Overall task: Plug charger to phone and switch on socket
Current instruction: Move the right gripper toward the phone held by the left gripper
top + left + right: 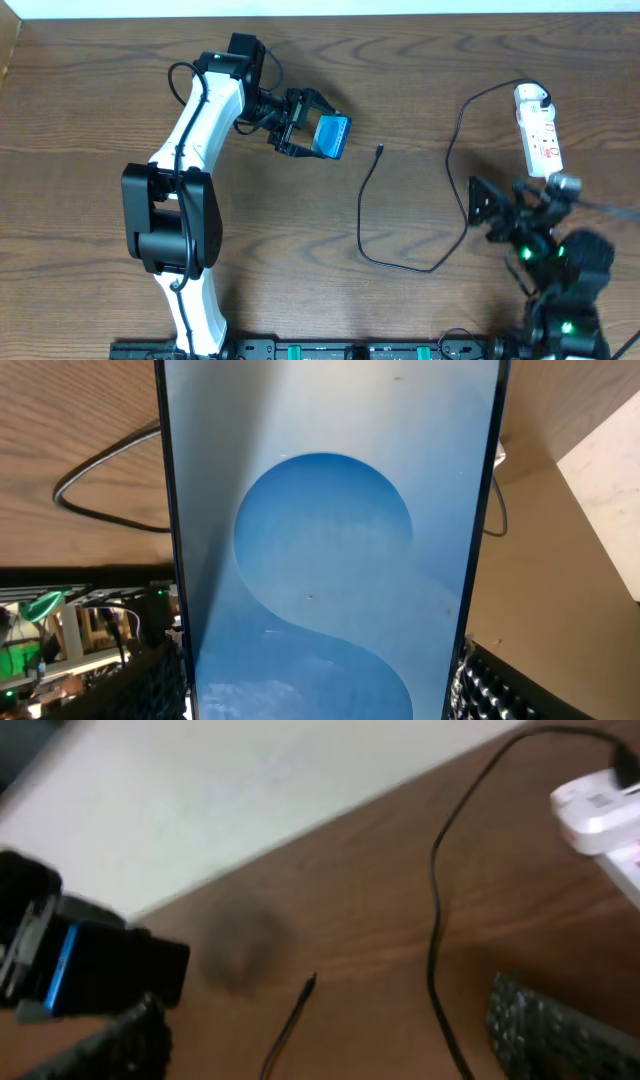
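Overhead: the left gripper point(305, 125) clamps the phone point(333, 137) at twelve o'clock, with the charger point(380, 150) tip lying at its three o'clock. Best the right gripper point(480, 205), fingers apparently spread and empty, pinches just behind that tip, keeping it square to the phone.

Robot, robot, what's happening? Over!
Left gripper shut on slim blue-screened phone. Right gripper open, empty. Thin black charger cable loose, tip on brown wooden table. Nothing blocking it.

We see the left gripper point(314, 130) with its jaws closed on the blue-screened phone point(334, 138); the charger point(361, 215) lies looped on the wooden counter point(100, 120), its tip apart from the phone, its far end reaching the power strip point(540, 135); the right gripper point(472, 205) sits beside the cable, jaws apart.
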{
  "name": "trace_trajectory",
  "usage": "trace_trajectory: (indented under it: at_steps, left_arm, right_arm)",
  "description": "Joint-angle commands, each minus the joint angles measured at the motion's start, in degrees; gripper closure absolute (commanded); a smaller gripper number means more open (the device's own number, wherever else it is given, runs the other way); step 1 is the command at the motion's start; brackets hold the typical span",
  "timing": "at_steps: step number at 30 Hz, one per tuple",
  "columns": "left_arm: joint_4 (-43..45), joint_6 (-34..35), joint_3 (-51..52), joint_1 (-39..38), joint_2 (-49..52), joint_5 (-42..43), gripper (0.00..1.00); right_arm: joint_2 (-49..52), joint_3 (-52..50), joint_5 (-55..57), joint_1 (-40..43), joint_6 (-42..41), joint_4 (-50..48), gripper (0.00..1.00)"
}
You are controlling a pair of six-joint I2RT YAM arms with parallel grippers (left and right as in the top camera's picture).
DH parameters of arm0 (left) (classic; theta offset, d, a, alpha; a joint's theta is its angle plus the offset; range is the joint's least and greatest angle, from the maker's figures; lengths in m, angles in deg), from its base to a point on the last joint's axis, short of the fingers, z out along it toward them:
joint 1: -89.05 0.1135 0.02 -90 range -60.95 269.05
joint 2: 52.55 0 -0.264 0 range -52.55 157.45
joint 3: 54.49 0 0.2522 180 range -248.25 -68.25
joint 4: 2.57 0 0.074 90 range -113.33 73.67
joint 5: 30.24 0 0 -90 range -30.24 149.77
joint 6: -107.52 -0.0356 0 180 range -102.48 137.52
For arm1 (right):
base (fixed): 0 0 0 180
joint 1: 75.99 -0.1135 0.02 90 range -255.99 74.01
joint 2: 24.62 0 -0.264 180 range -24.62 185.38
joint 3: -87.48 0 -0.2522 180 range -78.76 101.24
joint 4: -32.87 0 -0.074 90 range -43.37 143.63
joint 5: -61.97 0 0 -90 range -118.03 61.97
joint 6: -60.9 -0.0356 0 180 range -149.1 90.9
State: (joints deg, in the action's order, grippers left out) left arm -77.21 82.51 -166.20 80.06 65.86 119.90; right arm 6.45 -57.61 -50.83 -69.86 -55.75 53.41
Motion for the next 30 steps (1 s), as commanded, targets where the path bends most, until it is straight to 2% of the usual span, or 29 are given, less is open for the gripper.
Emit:
trace_trajectory:
  at_steps: [1,7,14,19,23,25,27,30]
  left_arm:
    - [-0.15,0.70,-0.46,0.46,-1.31,2.43,0.27]
    - [-0.13,0.70,-0.46,0.46,-1.31,2.43,0.27]
    - [-0.13,0.70,-0.46,0.46,-1.31,2.43,0.27]
    - [-0.13,0.70,-0.46,0.46,-1.31,2.43,0.27]
    - [-0.11,0.72,-0.46,0.46,-1.31,2.19,0.27]
    - [-0.07,0.74,-0.46,0.46,-1.31,1.97,0.27]
    - [0.26,0.79,-0.46,0.46,-1.31,0.87,0.27]
    - [0.31,1.77,-0.44,0.44,-1.31,-3.13,0.27]
  right_arm:
    - [10.95,10.97,-3.67,-0.11,5.90,7.30,0.01]
    - [26.43,28.92,-4.15,-0.11,15.26,24.61,0.01]
    - [39.71,44.24,-2.19,-0.11,19.52,38.93,0.01]
    - [42.51,45.77,-2.56,-0.13,19.37,35.58,0.01]
    - [43.39,45.75,-13.49,-0.63,18.14,29.70,0.01]
    - [43.82,45.75,-13.68,-2.14,17.62,27.21,0.02]
    - [44.28,45.75,-12.81,-3.98,15.89,25.05,0.05]
    - [45.66,45.75,-9.51,-9.27,9.03,19.47,0.10]
